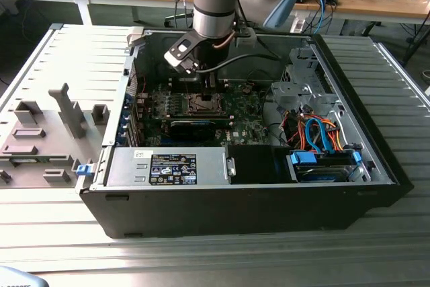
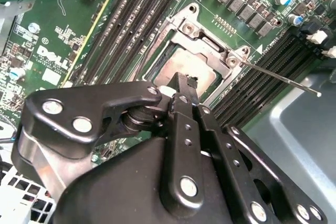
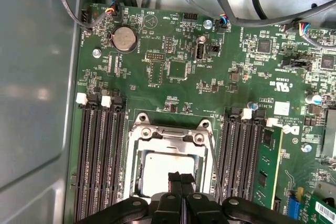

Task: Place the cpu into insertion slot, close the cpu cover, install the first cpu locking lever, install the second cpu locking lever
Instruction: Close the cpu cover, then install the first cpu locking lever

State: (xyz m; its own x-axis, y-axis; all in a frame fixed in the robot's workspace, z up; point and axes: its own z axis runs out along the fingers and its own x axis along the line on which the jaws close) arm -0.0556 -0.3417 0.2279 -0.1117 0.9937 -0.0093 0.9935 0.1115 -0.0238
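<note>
Hanging my gripper over the cpu in the insertion slot.
My fingers are pinched together, gripping nothing; the cpu cover frames the chip, with one locking lever sticking out free.

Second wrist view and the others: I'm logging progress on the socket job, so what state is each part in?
cpu: seated in the insertion slot, pale face up.
cpu cover: down around the cpu, which shows through its window.
locking lever: unlatched, sticking out over the memory slots.
gripper: shut, tip over the cpu.
memory slots: empty except for one module.
</note>
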